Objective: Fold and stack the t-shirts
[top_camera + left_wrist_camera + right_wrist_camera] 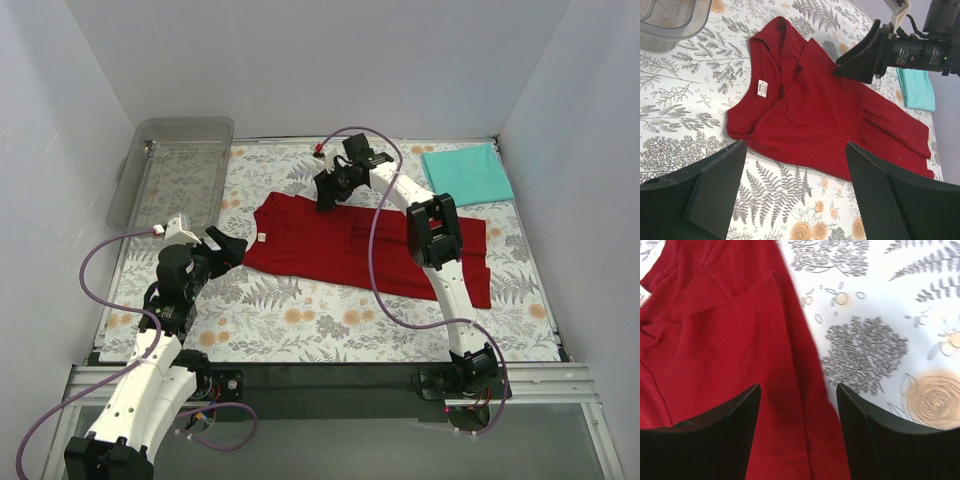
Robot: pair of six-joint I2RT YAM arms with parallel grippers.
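Top external: plain teal cloth t-shirt (467, 173) folded at bench's (300, 320) far-right corner, dark red short-sleeved cloth t-shirt (340, 245) mid-bench, prob. part-folded, not yet stacked; left jaws wide nr collar, right jaws open over far edge.

Plain white walls (330, 60) box a table (300, 325) — fern-printed (evenly lit).

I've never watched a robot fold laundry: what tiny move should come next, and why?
Probably the right gripper should dip and close on the dark red shirt: its open jaws straddle the shirt's far edge, and the shirt lies spread out, unlike the folded teal shirt.
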